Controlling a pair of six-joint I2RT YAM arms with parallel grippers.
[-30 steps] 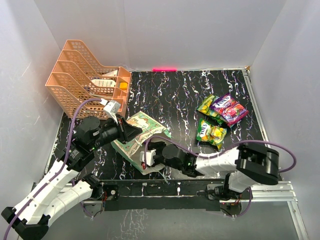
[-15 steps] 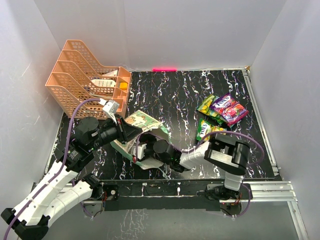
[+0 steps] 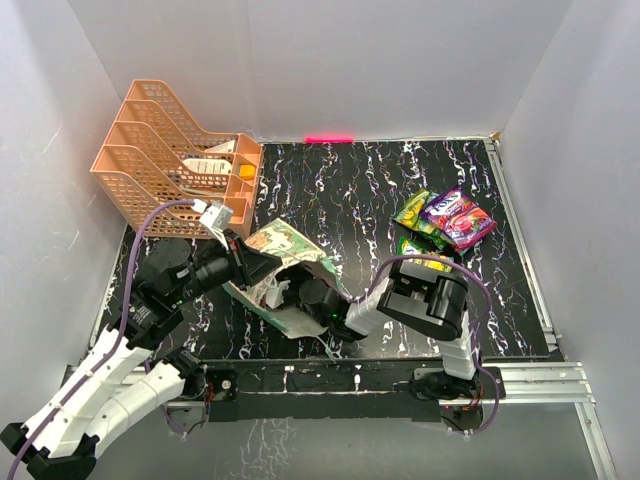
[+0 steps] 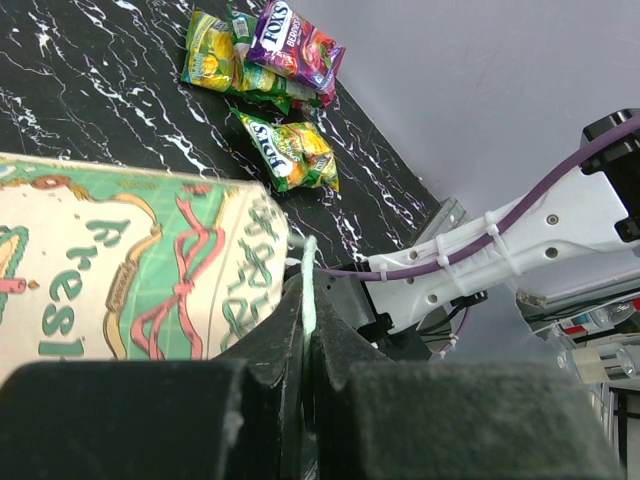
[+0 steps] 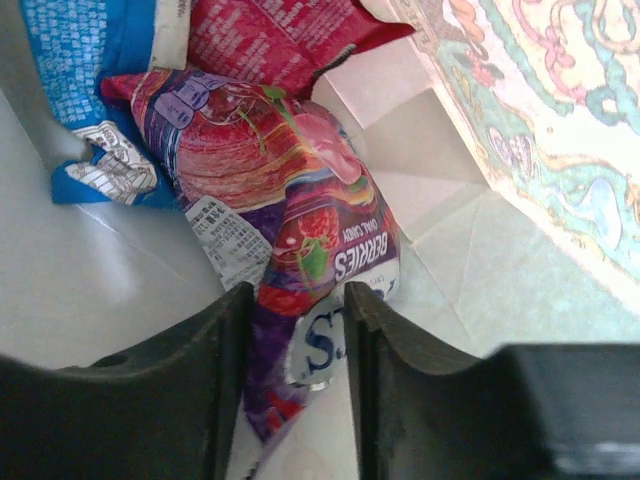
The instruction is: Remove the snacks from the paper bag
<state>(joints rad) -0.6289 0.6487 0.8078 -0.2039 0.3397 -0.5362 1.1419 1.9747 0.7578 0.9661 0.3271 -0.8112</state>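
The paper bag [image 3: 296,250] lies on its side at the front left, its "Fresh" face [image 4: 130,280] turned up. My left gripper [image 4: 308,300] is shut on the bag's mint-green handle and holds the mouth up; it also shows in the top view [image 3: 256,263]. My right gripper [image 5: 295,300] is inside the bag, jaws open to either side of the lower end of a purple berries snack packet [image 5: 300,220]. A blue packet [image 5: 80,60] and a red packet [image 5: 280,35] lie behind it. Three snack packets [image 3: 440,218] lie on the table at the right.
A peach mesh tray rack [image 3: 150,150] holding white cards [image 3: 205,165] stands at the back left, close behind my left arm. White walls enclose the black marbled table [image 3: 340,190]. My right arm [image 3: 420,300] stretches leftward across the front of the table.
My right arm has reached further left, taking its gripper deeper into the bag. My left gripper has kept hold of the bag's handle and shifted slightly.
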